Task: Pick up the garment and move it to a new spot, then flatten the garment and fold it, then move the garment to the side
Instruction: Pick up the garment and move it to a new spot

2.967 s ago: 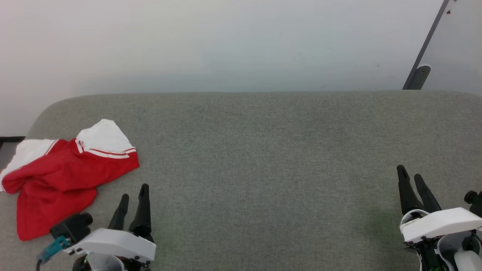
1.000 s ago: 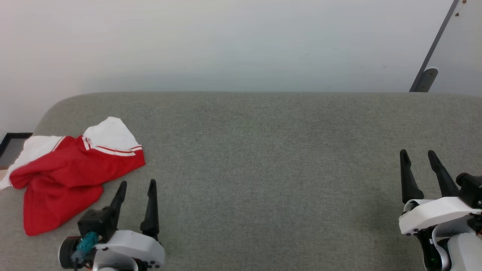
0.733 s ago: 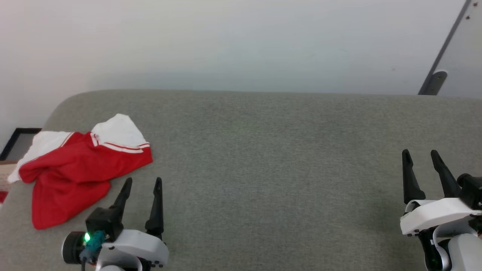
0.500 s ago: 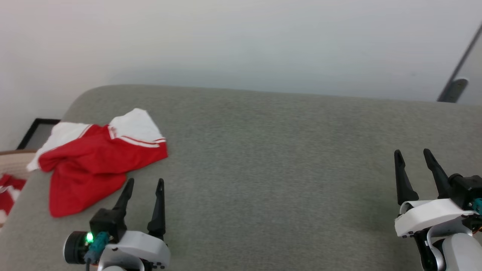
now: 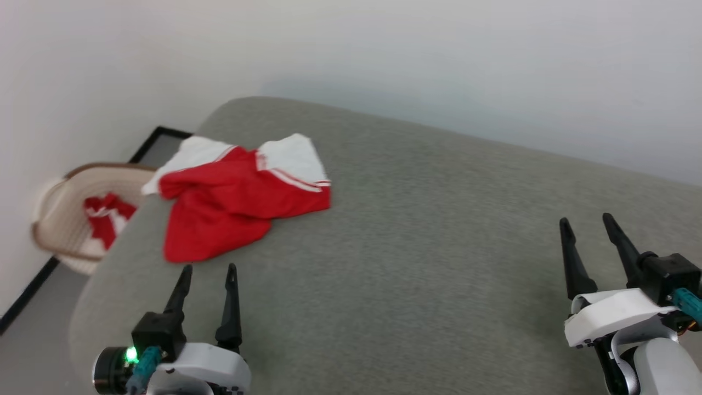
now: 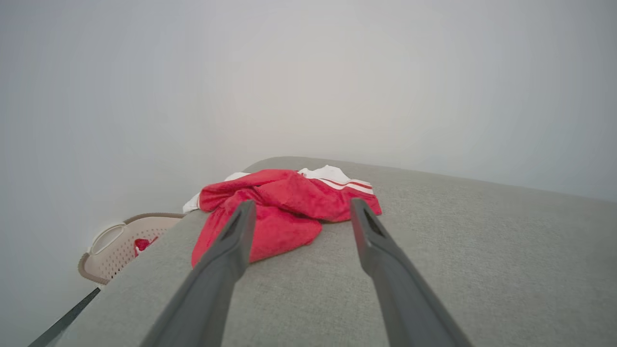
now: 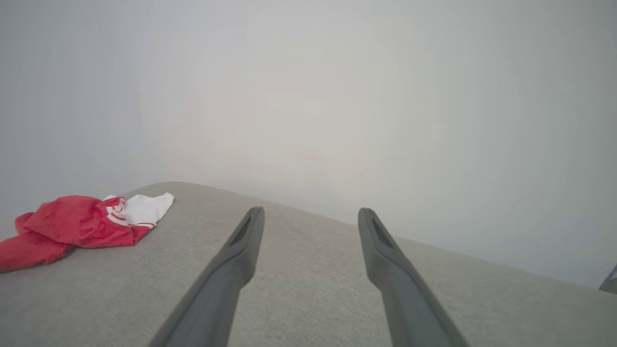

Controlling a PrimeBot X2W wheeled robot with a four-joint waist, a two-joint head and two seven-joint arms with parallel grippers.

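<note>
The garment (image 5: pixel 236 195) is a red T-shirt with white sleeves and striped trim, lying crumpled near the far left corner of the grey surface (image 5: pixel 428 263); its printed front is hidden. In the left wrist view the garment (image 6: pixel 284 212) lies just beyond my fingers. My left gripper (image 5: pixel 208 270) stands open a short way in front of it, holding nothing. My right gripper (image 5: pixel 587 222) is open at the right, far from the shirt. The right wrist view has the garment (image 7: pixel 82 224) at the far left.
A beige basket (image 5: pixel 66 219) with red and white cloth in it stands on the floor left of the surface, by the white wall; it also appears in the left wrist view as the basket (image 6: pixel 120 243). The surface's rounded left edge drops to the floor.
The head camera has turned left, so the garment now sits nearer the picture's middle and the basket has come into view. Both grippers have stayed open.
</note>
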